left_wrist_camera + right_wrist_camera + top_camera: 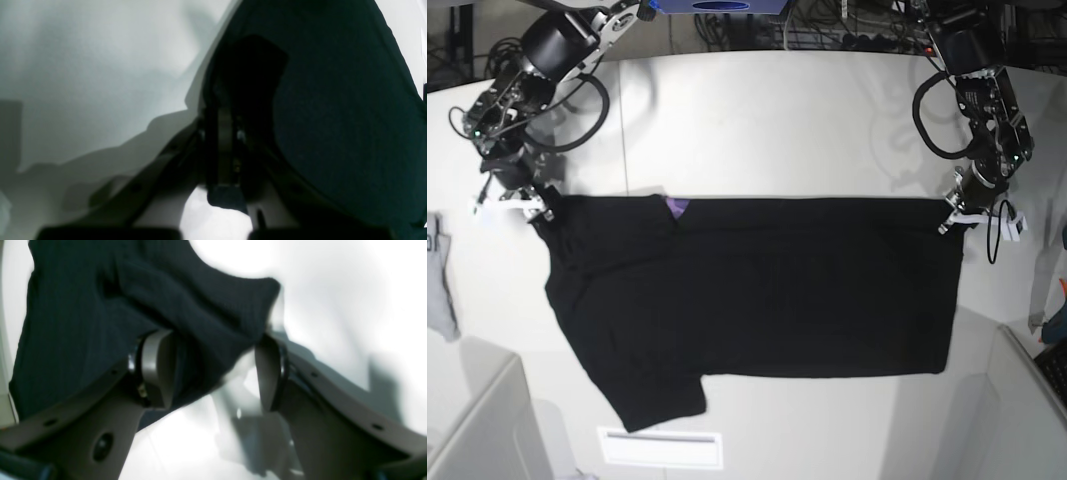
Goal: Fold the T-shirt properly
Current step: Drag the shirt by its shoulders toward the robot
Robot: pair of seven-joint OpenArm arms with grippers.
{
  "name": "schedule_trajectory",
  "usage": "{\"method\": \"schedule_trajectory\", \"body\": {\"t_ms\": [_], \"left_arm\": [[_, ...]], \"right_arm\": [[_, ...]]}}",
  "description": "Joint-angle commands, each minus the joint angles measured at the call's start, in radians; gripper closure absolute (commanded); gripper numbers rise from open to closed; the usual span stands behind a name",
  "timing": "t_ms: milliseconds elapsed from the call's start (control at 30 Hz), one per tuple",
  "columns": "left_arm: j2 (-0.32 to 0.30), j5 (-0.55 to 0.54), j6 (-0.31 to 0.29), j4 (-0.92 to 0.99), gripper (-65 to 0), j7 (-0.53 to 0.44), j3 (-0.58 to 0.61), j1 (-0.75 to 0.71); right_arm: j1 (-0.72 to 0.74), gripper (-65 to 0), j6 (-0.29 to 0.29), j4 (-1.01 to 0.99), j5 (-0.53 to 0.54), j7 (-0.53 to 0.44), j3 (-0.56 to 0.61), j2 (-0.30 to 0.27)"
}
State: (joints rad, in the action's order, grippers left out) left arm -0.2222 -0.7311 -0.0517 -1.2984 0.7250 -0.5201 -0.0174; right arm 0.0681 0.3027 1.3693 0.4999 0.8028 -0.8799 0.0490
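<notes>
The black T-shirt [757, 290] is spread out over the white table [807, 120], its top edge raised, with one sleeve pointing to the front left. A bit of purple print [677, 206] peeks out at its top edge. My left gripper [955, 215] is at the shirt's top right corner. In the left wrist view it [227, 133] is shut on the black cloth [350, 116]. My right gripper [527, 208] is at the top left corner. In the right wrist view it [213, 373] is open, with a fold of the shirt [83, 306] lying between the fingers against the left pad [156, 368].
A small grey cloth [439, 280] lies at the table's left edge. A white label plate [659, 447] sits near the front edge. Grey partitions stand at the front left [477, 430] and front right [1017, 420]. Cables [827, 30] run behind the table.
</notes>
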Motion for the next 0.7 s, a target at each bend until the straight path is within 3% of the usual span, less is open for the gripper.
{"method": "schedule_trajectory", "body": {"t_ms": [0,67,167,300,400,567,667], "left_arm": [[-0.01,0.006,0.008,-0.007,0.0,0.023,-0.001,0.0],[-0.01,0.006,0.008,-0.007,0.0,0.026,-0.001,0.001],[-0.019,0.006,0.008,-0.013,0.0,0.028,-0.001,-0.003],[-0.053,0.002,0.008,-0.028,0.0,0.029,0.001,-0.033],[-0.088,0.002,0.008,-0.096,0.0,0.091,-0.007,-0.074],[-0.151,-0.002,0.008,-0.26,0.0,0.209,-0.013,-0.152],[-0.162,-0.002,0.008,-0.36,0.0,0.292,-0.081,-0.186]], "right_arm": [[0.005,-34.5,0.0,0.0,-0.002,-0.004,0.0,-0.011],[0.005,-26.9,0.0,-0.011,0.0,-0.021,0.0,-0.014],[0.006,-1.2,0.008,-0.006,0.004,-0.026,-0.002,-0.016],[-0.001,0.0,0.003,0.051,0.004,-0.016,-0.003,-0.011],[-0.029,0.0,0.002,0.143,0.004,0.063,-0.003,-0.01],[-0.066,0.0,0.0,0.295,0.004,0.246,-0.005,-0.013],[-0.083,0.0,0.0,0.433,0.004,0.412,-0.052,-0.008]]}}
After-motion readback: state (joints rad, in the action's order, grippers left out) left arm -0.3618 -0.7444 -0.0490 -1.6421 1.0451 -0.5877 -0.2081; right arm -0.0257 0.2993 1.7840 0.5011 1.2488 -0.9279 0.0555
